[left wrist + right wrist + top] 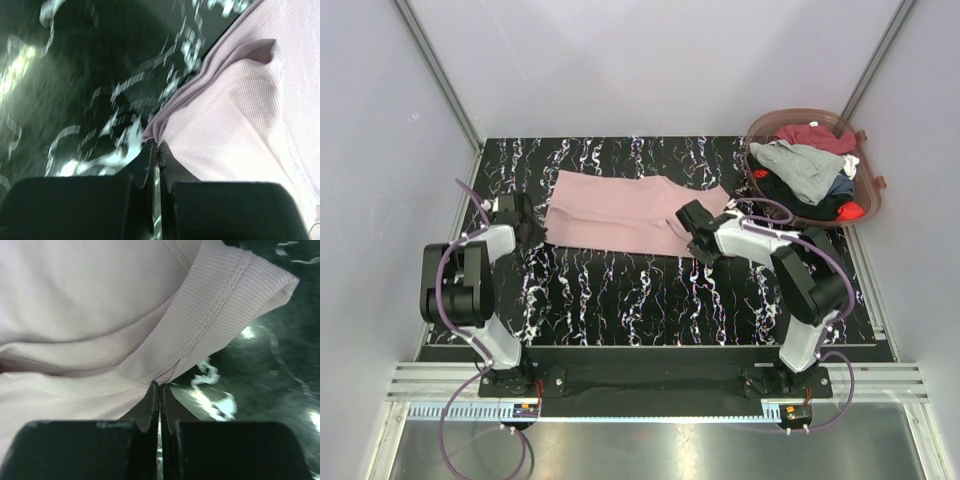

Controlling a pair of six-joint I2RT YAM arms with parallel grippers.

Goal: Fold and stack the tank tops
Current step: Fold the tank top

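You're holding the pink tank top (620, 212), left gripper (156, 150) and right gripper (160, 389) both clamped on its near edge, seemingly; length lying between them.

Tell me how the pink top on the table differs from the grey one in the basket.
The pink tank top lies spread out on the table; the grey top sits crumpled in the basket. The left gripper and right gripper pinch the pink tank top's edge; nothing touches the grey top. Both are thin cloth.
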